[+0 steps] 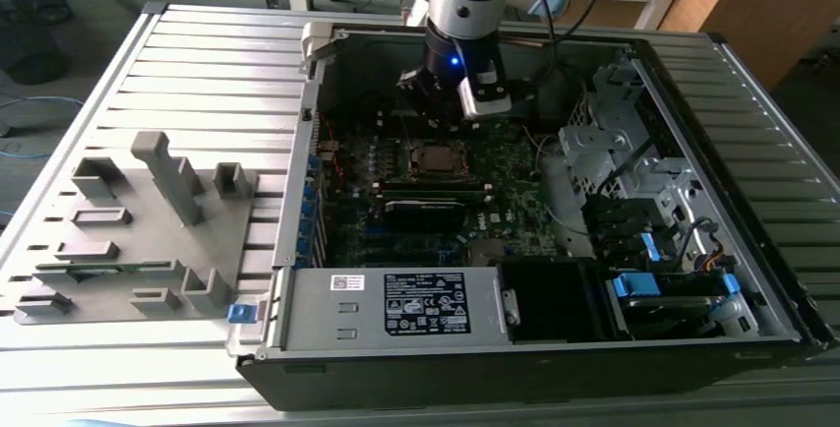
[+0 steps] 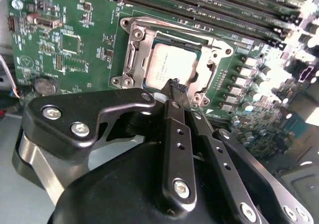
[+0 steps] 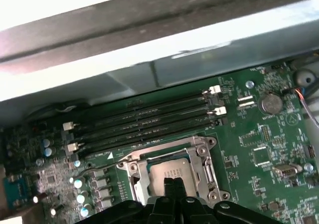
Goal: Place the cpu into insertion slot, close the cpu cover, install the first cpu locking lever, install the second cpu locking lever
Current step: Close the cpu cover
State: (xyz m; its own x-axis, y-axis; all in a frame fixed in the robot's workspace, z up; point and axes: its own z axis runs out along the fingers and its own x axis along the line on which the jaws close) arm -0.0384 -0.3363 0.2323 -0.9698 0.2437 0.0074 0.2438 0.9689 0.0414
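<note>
The cpu (image 2: 172, 67) lies flat in the insertion slot (image 2: 130, 59) on the green board, its silvery face up. The cpu cover (image 2: 209, 67) frames it as a thin metal plate, apparently lying down over it. My gripper (image 2: 175, 87) is shut, its two black fingers pressed together with nothing seen between them, the tips just over one edge of the slot. In the first wrist view the fingertips (image 3: 172, 185) overlap the edge of the cpu (image 3: 169, 171). In the exterior view the gripper (image 1: 444, 112) hangs inside the open computer case, above the insertion slot (image 1: 434, 158).
Long black memory slots (image 3: 144, 122) run beside the socket, with the case wall (image 3: 149, 59) beyond them. A coin battery (image 3: 270, 103) sits on the board. A grey fixture block (image 1: 132, 220) stands outside the case; a power supply (image 1: 393, 304) and drive bays (image 1: 643, 279) line its inside.
</note>
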